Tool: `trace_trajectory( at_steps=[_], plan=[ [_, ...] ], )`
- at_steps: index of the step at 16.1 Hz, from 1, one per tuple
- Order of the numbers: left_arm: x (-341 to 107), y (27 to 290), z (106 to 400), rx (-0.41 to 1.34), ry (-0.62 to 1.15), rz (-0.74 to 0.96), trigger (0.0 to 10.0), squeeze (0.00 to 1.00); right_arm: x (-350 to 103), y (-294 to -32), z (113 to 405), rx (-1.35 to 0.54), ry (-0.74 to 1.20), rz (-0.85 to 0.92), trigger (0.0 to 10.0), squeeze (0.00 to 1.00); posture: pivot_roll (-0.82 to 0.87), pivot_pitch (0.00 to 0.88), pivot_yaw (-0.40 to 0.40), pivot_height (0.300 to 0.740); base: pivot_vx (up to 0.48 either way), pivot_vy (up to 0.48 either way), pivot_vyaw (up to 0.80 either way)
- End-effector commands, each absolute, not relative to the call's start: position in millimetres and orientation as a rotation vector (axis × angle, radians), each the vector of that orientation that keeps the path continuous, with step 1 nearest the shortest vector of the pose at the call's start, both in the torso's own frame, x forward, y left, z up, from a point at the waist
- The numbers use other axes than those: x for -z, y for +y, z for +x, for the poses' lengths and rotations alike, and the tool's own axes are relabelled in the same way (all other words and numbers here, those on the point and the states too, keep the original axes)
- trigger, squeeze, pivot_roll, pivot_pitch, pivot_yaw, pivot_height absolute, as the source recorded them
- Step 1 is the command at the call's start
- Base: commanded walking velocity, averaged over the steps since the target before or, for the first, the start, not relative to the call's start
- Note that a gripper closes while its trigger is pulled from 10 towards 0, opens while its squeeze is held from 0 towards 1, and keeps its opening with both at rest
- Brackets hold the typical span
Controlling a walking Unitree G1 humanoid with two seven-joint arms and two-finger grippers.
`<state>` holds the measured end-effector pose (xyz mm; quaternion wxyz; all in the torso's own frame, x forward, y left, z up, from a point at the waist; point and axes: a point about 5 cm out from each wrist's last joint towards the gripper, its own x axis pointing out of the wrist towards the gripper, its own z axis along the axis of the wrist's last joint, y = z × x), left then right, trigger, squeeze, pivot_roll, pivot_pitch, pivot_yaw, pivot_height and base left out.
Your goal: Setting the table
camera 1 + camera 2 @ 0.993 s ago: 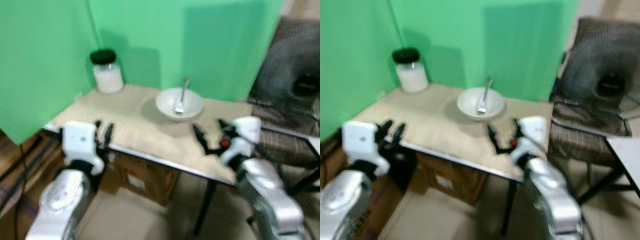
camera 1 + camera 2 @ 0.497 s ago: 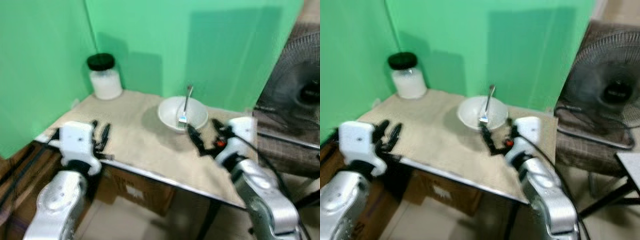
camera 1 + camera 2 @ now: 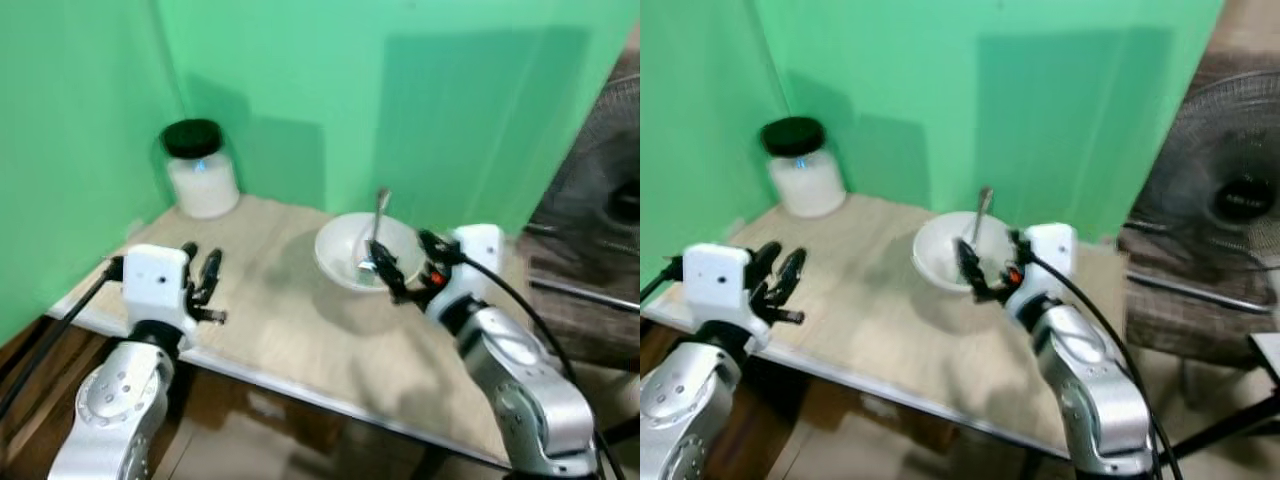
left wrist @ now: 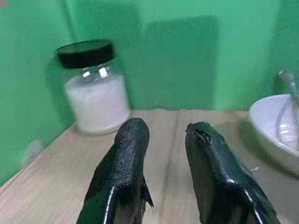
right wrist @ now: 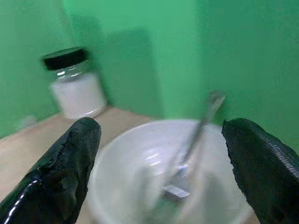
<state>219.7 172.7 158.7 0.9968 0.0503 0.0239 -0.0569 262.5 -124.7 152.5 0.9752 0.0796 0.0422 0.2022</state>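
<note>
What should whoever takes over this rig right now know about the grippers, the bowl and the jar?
Right gripper: open, fingers spread above and short of the white bowl, nothing held yet.
Left gripper: open and empty, raised over the near left part of the beige table.
The bowl sits at the table's far side with a metal fork leaning in it.
The glass jar with a black lid stands in the far left corner.
Under way: approach to the bowl. Left: probably close on it and place it.
</note>
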Motion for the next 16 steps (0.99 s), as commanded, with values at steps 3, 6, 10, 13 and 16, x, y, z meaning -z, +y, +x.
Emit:
trace_trajectory(
  at_steps=[3,6,10,13,16],
  plan=[
    [-158,166,221,0.142,0.041,0.095,10.0,0.00,-146,-131,270,-0.376,0.173,0.183,10.0,1.00,-0.06,0.000,0.044,0.740,0.000,0.000,0.00],
    [-157,167,224,0.145,0.040,0.103,10.0,0.00,-146,-119,282,-0.399,0.206,0.196,10.0,1.00,-0.07,0.000,0.046,0.740,0.000,0.000,0.00],
    [-154,159,227,0.227,0.053,0.119,10.0,0.00,-145,-97,319,-0.345,0.297,0.185,10.0,1.00,-0.06,0.000,0.036,0.740,0.000,0.000,0.00],
    [-149,152,219,0.400,0.099,0.139,10.0,0.00,-147,-80,345,-0.327,0.359,0.104,10.0,1.00,-0.06,0.000,0.026,0.740,0.000,0.000,0.00],
    [-149,153,209,0.536,0.144,0.182,10.0,0.00,-152,-69,365,-0.305,0.402,0.050,10.0,1.00,-0.07,0.000,0.030,0.740,0.000,0.000,0.00]
  ],
)
